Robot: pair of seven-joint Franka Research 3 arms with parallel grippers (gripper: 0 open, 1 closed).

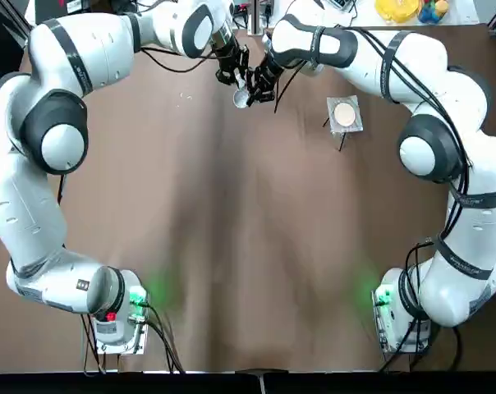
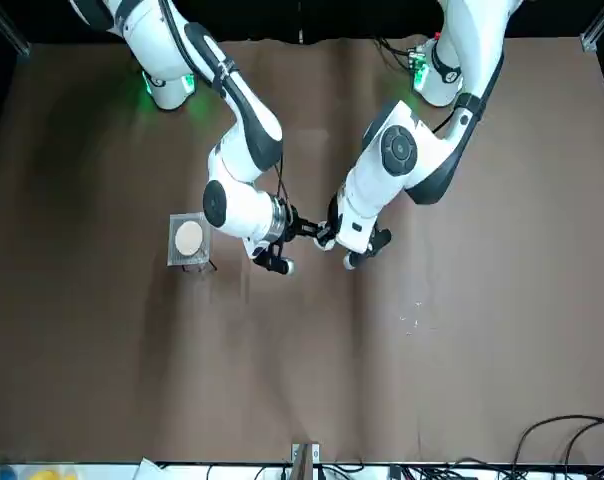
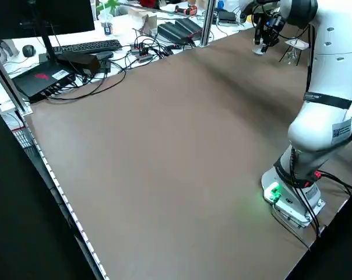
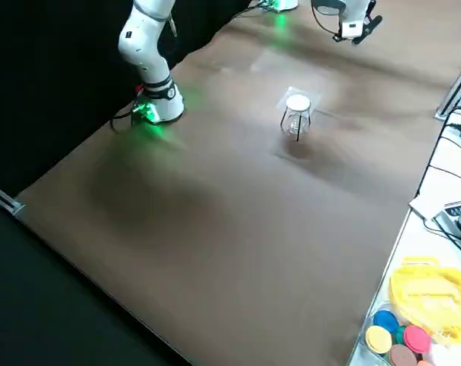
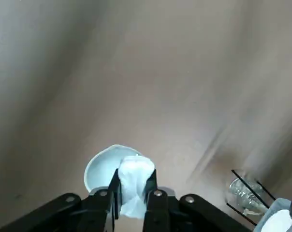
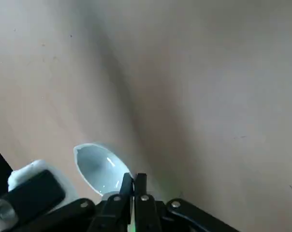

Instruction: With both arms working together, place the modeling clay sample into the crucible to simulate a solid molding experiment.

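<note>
Left tool (image 5: 132,205) pinches clay sample (image 5: 134,181) over crucible (image 6: 98,168), empty; right tool (image 6: 134,186) clamps crucible rim.

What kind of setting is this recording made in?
Probably a robotics lab bench: two arms bolted to a brown table, a keyboard and cables on a side desk, and lab props, a crucible and a wire stand.

White crucible (image 5: 101,166); whitish clay sample (image 5: 134,180); brown table (image 1: 248,246).

Clay sample (image 5: 134,186) above crucible (image 5: 100,166)
</note>
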